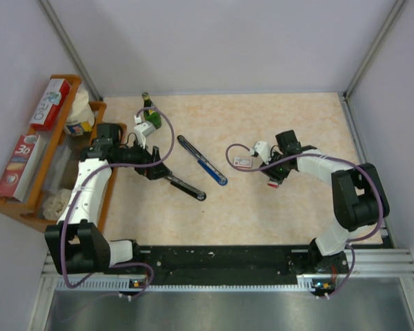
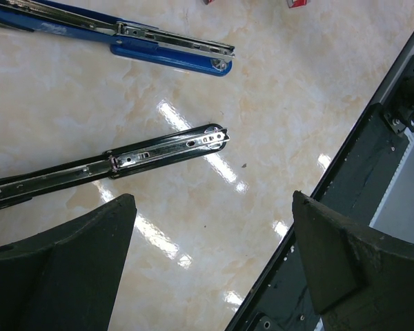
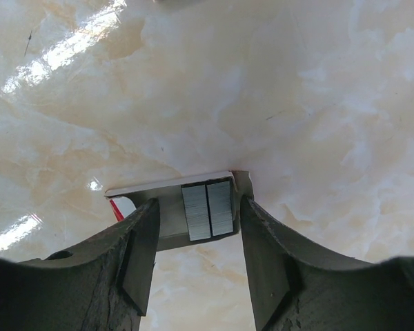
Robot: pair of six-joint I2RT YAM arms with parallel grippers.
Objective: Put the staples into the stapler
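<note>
A blue stapler (image 1: 203,160) lies opened out mid-table, its chrome channel showing (image 2: 165,43). Beside it lies a black-and-chrome stapler arm (image 1: 187,187) (image 2: 134,157). My left gripper (image 1: 156,171) (image 2: 212,207) is wide open over bare table just left of that arm, holding nothing. The staples' white box with a red label (image 1: 243,162) sits right of the blue stapler. Their grey and red inner tray (image 3: 169,214) lies on the table and holds two staple strips (image 3: 208,210). My right gripper (image 1: 275,181) (image 3: 200,207) hangs over the tray, jaws partly open on either side of the strips.
A wooden shelf (image 1: 34,207) with boxes and packets runs along the left wall. A small green bottle (image 1: 146,103) stands behind the left gripper. The black base rail (image 1: 214,262) crosses the near edge.
</note>
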